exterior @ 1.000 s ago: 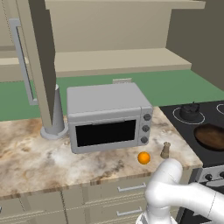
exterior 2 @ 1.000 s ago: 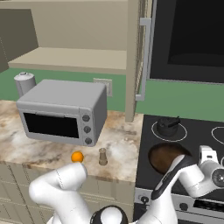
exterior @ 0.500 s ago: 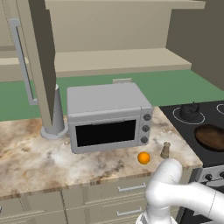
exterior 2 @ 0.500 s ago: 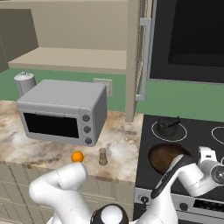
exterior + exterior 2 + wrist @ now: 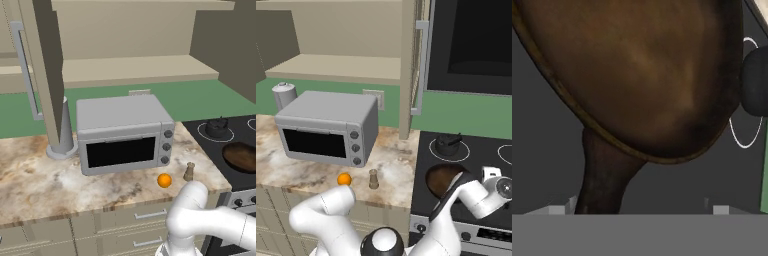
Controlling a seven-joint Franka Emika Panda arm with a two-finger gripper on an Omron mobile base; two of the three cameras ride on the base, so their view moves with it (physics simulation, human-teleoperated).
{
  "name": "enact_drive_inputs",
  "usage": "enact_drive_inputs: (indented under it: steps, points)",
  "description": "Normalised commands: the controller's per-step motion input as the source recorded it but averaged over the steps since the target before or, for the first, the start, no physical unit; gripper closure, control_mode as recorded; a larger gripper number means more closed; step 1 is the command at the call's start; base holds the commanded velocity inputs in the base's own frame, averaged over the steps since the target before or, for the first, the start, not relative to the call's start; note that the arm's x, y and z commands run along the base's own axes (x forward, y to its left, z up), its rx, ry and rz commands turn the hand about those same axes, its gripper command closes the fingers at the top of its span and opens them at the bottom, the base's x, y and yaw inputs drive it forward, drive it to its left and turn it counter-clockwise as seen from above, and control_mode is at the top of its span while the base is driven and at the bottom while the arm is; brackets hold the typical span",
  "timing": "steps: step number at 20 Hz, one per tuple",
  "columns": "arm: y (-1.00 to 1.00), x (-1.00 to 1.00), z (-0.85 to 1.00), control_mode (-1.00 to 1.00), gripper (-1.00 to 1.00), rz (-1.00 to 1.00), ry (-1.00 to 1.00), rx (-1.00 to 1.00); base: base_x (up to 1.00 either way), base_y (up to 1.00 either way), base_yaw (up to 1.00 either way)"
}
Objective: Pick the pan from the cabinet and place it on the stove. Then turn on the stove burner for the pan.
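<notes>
1. Pan (image 5: 442, 181) lying flat on the black glass of the stove (image 5: 476, 152), front-left area, bowl up; handle (image 5: 604, 172) running to the right across the stove, under the hand.
2. Gripper (image 5: 639, 210) standing wide apart above the handle, tips straddling it without clamping; holding nothing. Contact of either tip with the handle not discernible in the hand view.
3. Judging the placing step as done and the release as the step in hand; knob step not yet begun.
4. Clearing well: lifting straight away from the handle with the jaws staying spread, avoiding any sideways drag that would spin the pan off its ring.
5. Small dark lidded pot (image 5: 447, 144) sitting on the rear ring behind the pan, apart from it; keeping the wrist away from it while withdrawing.
6. Next, probably, reaching for a knob on the silver front panel (image 5: 496, 235); which knob serves this ring not readable from these views, so checking before turning.
7. Orange (image 5: 164, 180) and small shaker (image 5: 189, 171) resting on the tabletop (image 5: 30, 185) near the microwave (image 5: 125, 132), well clear of the work.
</notes>
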Motion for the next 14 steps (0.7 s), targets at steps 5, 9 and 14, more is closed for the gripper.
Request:
enact_drive_inputs:
  steps: [5, 9, 14]
  points:
    - [-0.03, -0.16, -0.01, -1.00, -1.00, 0.00, 0.07, 0.04, 0.00, 0.00, 0.00]
    - [0.00, -0.14, -0.14, -1.00, -1.00, 0.00, 0.06, 0.02, 0.00, 0.00, 0.00]
    - [0.03, -0.03, -0.11, -1.00, -1.00, 0.00, 0.07, 0.00, 0.00, 0.00, 0.00]
